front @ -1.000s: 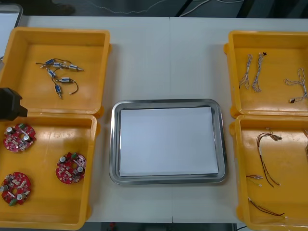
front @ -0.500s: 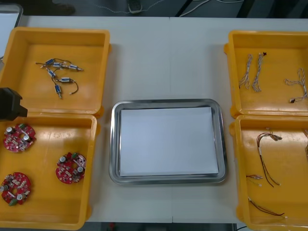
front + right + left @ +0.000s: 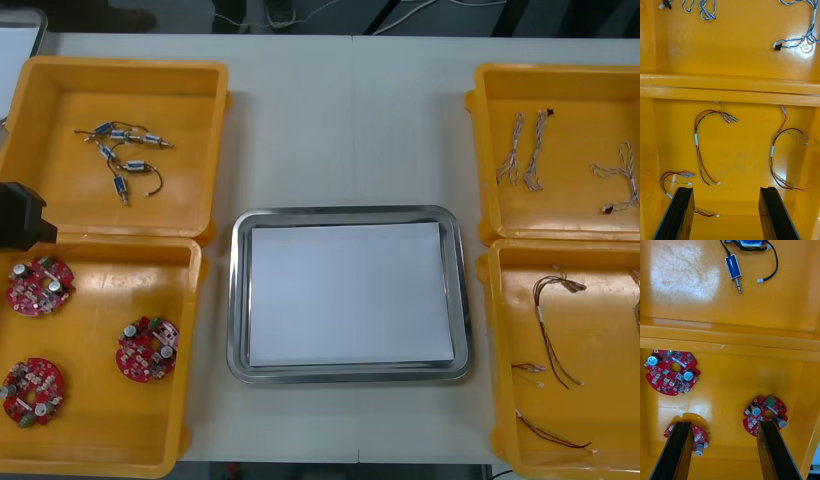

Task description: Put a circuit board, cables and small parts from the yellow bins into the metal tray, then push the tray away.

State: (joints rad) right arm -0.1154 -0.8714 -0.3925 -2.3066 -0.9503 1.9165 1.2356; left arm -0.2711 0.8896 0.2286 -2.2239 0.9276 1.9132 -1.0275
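Front view, then wrists: tray (image 3: 238, 300) sits mid-bench (image 3: 350, 120) between four bins (image 3: 110, 238); left tool (image 3: 723, 425) and right tool (image 3: 726, 191) both hang released.
Front view: the tray is white inside; small metal parts (image 3: 120, 160) lie far left, three boards (image 3: 147, 349) near left, blue-and-white cables (image 3: 525, 150) far right, red-and-yellow cables (image 3: 555, 330) near right; a black shape (image 3: 18, 215) at the left edge is perhaps robot hardware. Right wrist view: right tool over the near right bin, fingers apart, grasping nothing, red-and-yellow cables lying beyond and beside them. Left wrist view: left tool over the boards' bin, fingers apart, grasping nothing; each finger overlaps a board's edge, the third board lies farther off.
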